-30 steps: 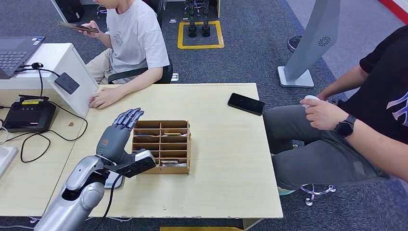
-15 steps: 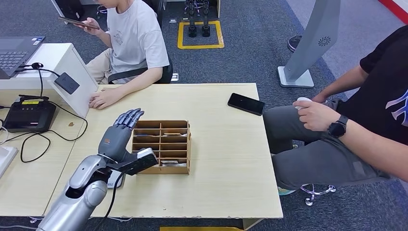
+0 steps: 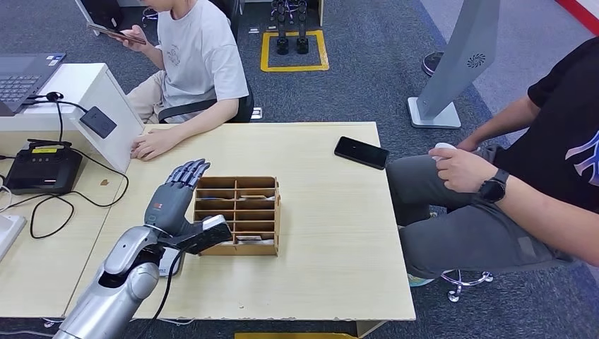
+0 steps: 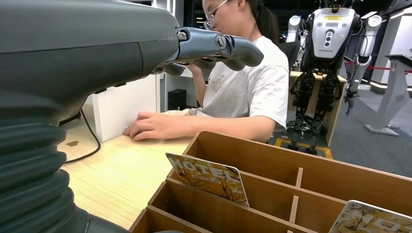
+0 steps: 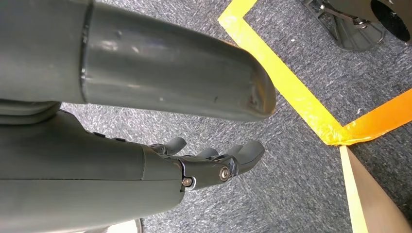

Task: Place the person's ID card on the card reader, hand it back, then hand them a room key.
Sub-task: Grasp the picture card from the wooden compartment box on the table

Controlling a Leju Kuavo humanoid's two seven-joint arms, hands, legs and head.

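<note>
We see the left hand [image 3: 173,201] flat with fingers apart, holding nothing, just beside the left wall of the wooden box [image 3: 237,215] near the table's [image 3: 332,233] middle. Room key cards [image 4: 208,176] stand in the box. The right hand [image 5: 214,162] hangs over carpet, fingers loose, empty.

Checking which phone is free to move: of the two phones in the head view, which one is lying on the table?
The black phone near the table's far right edge lies flat and untouched. The other phone is held up by the person in the white shirt.
</note>
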